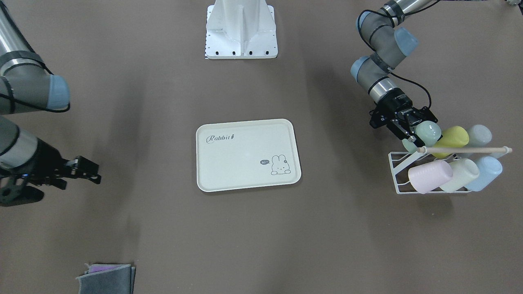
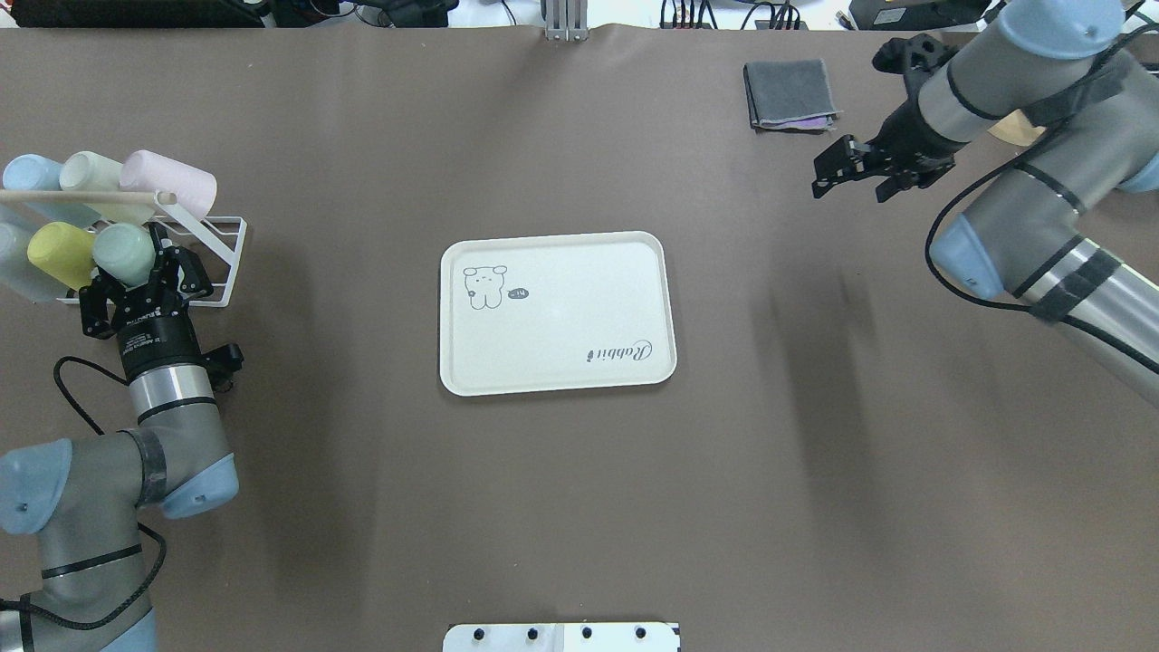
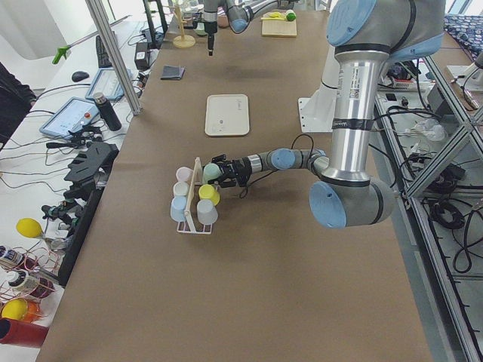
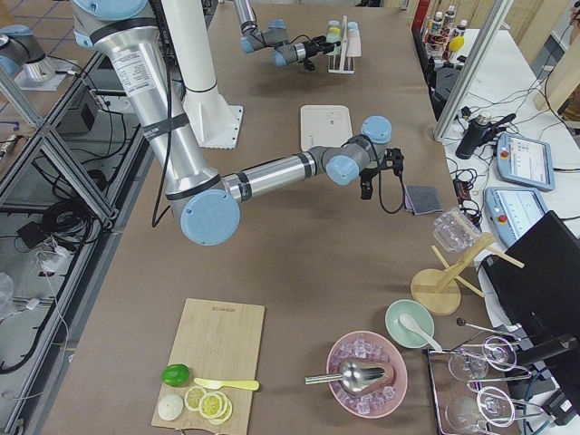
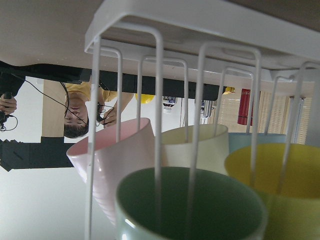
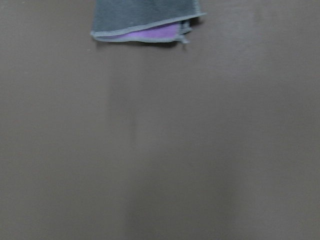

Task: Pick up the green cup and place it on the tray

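The green cup (image 1: pixel 429 132) lies tilted on the white wire rack (image 1: pixel 394 171) at the table's end, next to a yellow-green cup (image 1: pixel 451 139). My left gripper (image 1: pixel 410 136) is at the cup's mouth end and has closed on it, with a finger on either side of the green cup (image 2: pixel 122 254). In the left wrist view, the green cup (image 5: pixel 190 205) fills the bottom, with rack wires across it. The cream tray (image 1: pixel 245 163) with "Rabbit" script sits bare at the table's middle. My right gripper (image 2: pixel 847 174) hangs open and holds nothing, far from the tray (image 2: pixel 561 299).
The rack (image 2: pixel 226 263) also holds pink (image 1: pixel 429 176), cream (image 1: pixel 459 174), blue (image 1: pixel 484 173) and grey-blue cups under a wooden bar. A folded grey and purple cloth (image 2: pixel 790 93) lies near my right gripper. The robot's white base (image 1: pixel 241 28) stands behind the tray.
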Controlling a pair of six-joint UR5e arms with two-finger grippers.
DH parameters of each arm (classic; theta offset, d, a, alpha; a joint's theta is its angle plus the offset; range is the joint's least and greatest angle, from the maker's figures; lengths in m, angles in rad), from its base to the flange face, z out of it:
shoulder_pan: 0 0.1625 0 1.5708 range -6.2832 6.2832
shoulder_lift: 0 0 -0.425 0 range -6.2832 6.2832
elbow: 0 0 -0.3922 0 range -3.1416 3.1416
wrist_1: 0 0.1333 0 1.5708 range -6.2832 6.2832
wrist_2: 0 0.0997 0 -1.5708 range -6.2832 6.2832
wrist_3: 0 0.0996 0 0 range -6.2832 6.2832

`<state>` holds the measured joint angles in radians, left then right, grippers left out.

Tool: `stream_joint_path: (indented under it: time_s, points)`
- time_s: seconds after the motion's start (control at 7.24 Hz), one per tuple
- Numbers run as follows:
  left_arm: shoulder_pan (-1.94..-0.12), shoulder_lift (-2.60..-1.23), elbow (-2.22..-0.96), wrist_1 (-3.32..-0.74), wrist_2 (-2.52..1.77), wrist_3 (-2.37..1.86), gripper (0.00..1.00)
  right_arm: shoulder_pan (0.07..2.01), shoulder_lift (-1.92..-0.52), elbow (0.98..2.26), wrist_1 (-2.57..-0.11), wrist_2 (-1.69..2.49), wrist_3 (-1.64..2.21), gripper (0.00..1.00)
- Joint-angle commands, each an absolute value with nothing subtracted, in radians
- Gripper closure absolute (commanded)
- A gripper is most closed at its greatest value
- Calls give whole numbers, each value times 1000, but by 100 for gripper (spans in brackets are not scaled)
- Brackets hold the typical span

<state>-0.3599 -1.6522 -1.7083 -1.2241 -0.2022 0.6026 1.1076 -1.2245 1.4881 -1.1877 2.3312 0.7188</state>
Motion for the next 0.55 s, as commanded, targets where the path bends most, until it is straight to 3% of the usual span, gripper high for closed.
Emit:
stream_joint_path:
  time_s: [0.0, 0.41]
  points:
    - [-360, -1643, -1745, -1226, -201, 644, 100, 1272, -1377, 1528, -1221, 2373, 568, 0]
    - [-360, -1589, -1804, -1226, -202, 652, 100, 1449, -1524, 1564, -1386, 2433, 171, 0]
